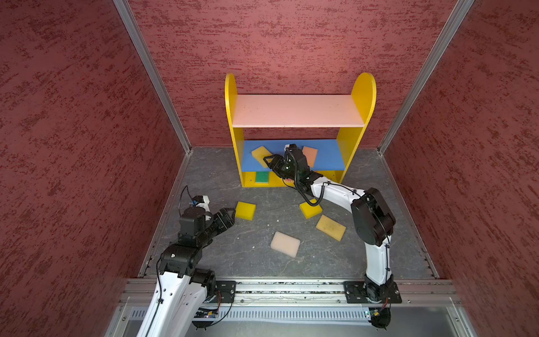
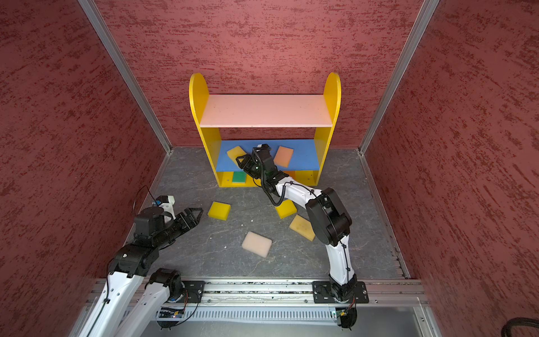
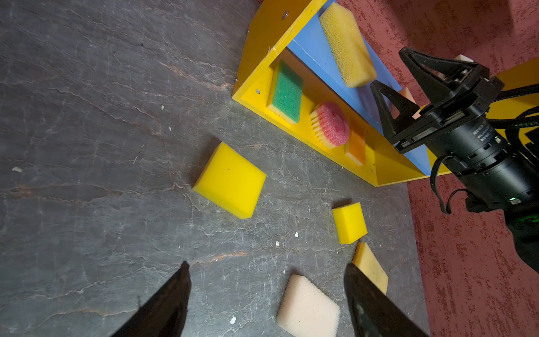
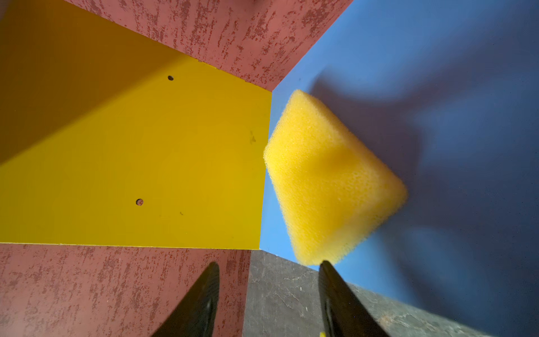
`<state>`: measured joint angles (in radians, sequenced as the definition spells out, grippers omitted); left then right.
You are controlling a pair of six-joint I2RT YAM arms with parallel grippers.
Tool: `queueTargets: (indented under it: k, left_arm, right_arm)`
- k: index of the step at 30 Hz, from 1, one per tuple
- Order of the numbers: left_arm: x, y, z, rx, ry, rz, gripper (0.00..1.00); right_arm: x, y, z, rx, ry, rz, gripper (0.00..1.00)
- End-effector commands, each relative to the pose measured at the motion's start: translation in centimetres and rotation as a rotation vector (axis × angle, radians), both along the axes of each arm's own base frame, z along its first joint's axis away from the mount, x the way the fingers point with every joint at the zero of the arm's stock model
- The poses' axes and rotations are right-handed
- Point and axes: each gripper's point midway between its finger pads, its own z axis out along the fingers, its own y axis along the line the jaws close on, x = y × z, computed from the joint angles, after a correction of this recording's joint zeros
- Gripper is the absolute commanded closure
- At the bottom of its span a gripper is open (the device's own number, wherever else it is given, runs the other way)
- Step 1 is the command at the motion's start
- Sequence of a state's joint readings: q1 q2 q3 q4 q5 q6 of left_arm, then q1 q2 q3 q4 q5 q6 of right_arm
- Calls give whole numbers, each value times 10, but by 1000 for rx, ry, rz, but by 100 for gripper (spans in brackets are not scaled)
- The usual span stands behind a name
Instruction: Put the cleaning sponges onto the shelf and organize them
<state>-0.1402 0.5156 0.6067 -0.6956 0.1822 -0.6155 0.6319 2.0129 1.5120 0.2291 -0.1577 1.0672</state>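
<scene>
1. At the right gripper (image 4: 268,264): black tapered fingers parted, nothing between them, one tip at a corner of the golden sponge (image 4: 329,178)
2. Coarse open-pored foam, a round-cornered block lying askew on the smooth blue board (image 1: 323,157) of the shelf (image 1: 360,99), near the left yellow side panel
3. Further right on that board, a peach sponge (image 1: 309,156)
4. On the bottom board, a green-topped sponge (image 3: 287,93), then a round ribbed pink sponge (image 3: 331,124) touching an orange sponge (image 3: 355,146)
5. Right arm bent high at the elbow, wrist reaching in under the pale pink top board (image 1: 297,111)
6. At the left gripper (image 3: 265,265): spread wide, empty, above the grey veined floor (image 1: 262,233), pointing at a smooth yellow block (image 1: 245,210)
7. Scattered apart with bare floor between: a second yellow block (image 1: 310,208), a tan sponge (image 1: 331,227), a cream sponge (image 1: 285,244)
</scene>
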Motion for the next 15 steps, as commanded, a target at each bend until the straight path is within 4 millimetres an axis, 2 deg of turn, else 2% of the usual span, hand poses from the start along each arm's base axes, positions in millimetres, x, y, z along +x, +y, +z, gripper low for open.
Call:
queueTargets:
  k: [1, 3, 5, 10, 15]
  left_arm:
    - [-3, 2, 5, 11, -17, 2, 17]
    - [-4, 4, 5, 20, -16, 3, 17]
    - [-5, 3, 6, 20, -16, 1, 17]
    - [-8, 4, 6, 12, -20, 6, 16]
    - [-9, 4, 8, 12, -20, 4, 16]
  right_arm:
    - [3, -15, 48, -70, -115, -58, 46]
    - [8, -19, 51, -175, -143, -66, 46]
    - [16, -25, 45, -297, -154, -73, 46]
    - [33, -40, 34, -476, -171, -106, 42]
    - [46, -36, 19, -600, -175, -70, 40]
